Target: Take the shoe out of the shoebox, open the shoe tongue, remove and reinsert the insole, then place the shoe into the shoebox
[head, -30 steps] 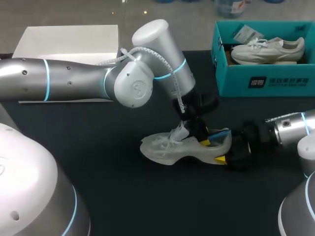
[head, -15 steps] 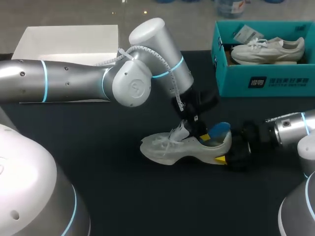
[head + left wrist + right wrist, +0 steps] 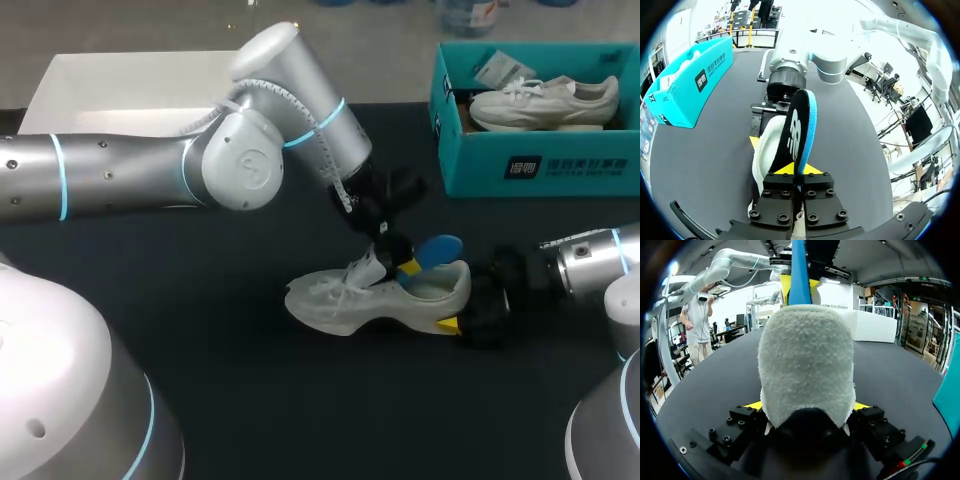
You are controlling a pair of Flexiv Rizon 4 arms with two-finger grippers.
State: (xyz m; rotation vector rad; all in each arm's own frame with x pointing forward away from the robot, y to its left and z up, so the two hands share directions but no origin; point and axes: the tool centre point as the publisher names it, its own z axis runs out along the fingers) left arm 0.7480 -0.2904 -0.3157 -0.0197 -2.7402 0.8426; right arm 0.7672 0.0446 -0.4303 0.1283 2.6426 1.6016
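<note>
The teal shoebox (image 3: 540, 165), another shoe (image 3: 545, 100) inside it, sits well beyond my right claw (image 3: 807, 410). A white box (image 3: 140, 80) lies far behind my left arm, which crosses over the surface (image 3: 250, 400). The pale shoe (image 3: 375, 295) rests on its sole, its heel clamped in the right claw. Its long axis runs straight out from that claw, toe pointing away. My left claw (image 3: 405, 265), just above the shoe's opening, is pinched on the blue insole (image 3: 437, 248), which stands on edge and rises out of the shoe.
</note>
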